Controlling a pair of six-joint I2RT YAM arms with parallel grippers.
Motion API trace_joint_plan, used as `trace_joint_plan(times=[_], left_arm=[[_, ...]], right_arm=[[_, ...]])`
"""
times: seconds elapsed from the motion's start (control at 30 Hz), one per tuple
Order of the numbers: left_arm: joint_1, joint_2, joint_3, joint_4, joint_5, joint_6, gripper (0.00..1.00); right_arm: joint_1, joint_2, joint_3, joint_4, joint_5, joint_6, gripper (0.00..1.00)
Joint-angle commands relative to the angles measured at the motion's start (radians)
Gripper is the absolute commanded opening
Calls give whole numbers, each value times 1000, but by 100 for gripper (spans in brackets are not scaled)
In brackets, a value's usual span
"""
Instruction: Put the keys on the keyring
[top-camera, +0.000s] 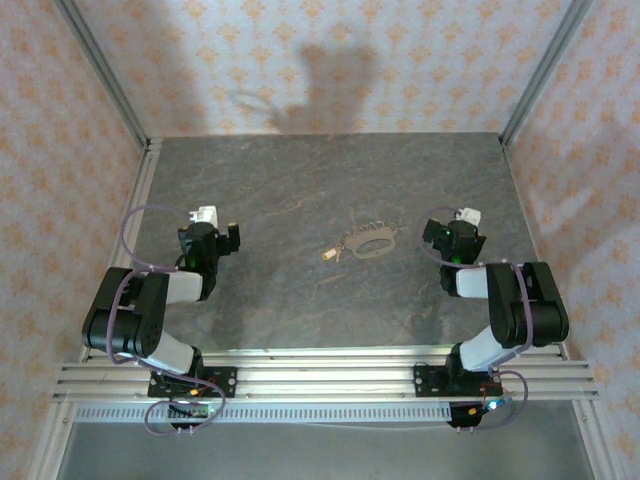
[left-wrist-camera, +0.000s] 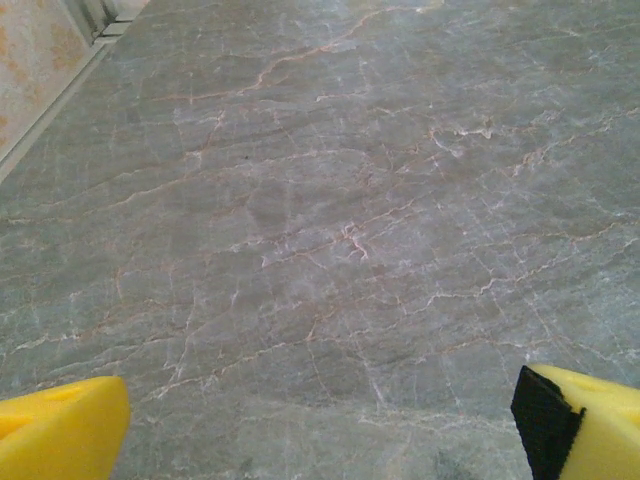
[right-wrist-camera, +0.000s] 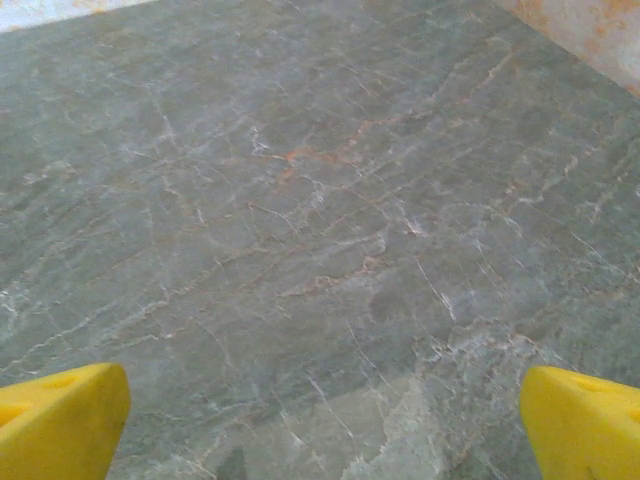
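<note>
Key (top-camera: 328, 255): small, tan, lying flat on the grey marbled desk (top-camera: 300, 180) near its middle, between the two arms. Keyring (top-camera: 377, 243): broad beige band with an oval opening, flat on the desk just to the right of the key, with a row of small metal loops along its upper edge; whether loops and key touch is too small to tell, and the key does not look threaded on the ring. Left fingers (left-wrist-camera: 60, 430): yellow tips set wide apart, holding nothing, bare desk between them; in the overhead view this arm sits well to the left of the key. Right fingers (right-wrist-camera: 585, 420): likewise wide and holding nothing, over bare desk, the arm standing near the right of the ring. Step in hand, by judgement: the very start, with neither item taken up and the approach not yet made. Next move calls for one arm to reach in and pinch the ring steady, the other to close on the tiny key. Both lie flat and thin against the desk, so each grip needs a low, exact descent.
</note>
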Motion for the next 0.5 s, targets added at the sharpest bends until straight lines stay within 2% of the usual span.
trace_joint_plan(times=[0.0,0.47], left_arm=[[8,-6,31,10,20,-4,100],[10,-5,29,20,21,-3,100]], right_arm=[[-7,-23,2,43,-41,-25,99],[3,-17,9,43,-45,-41,99]])
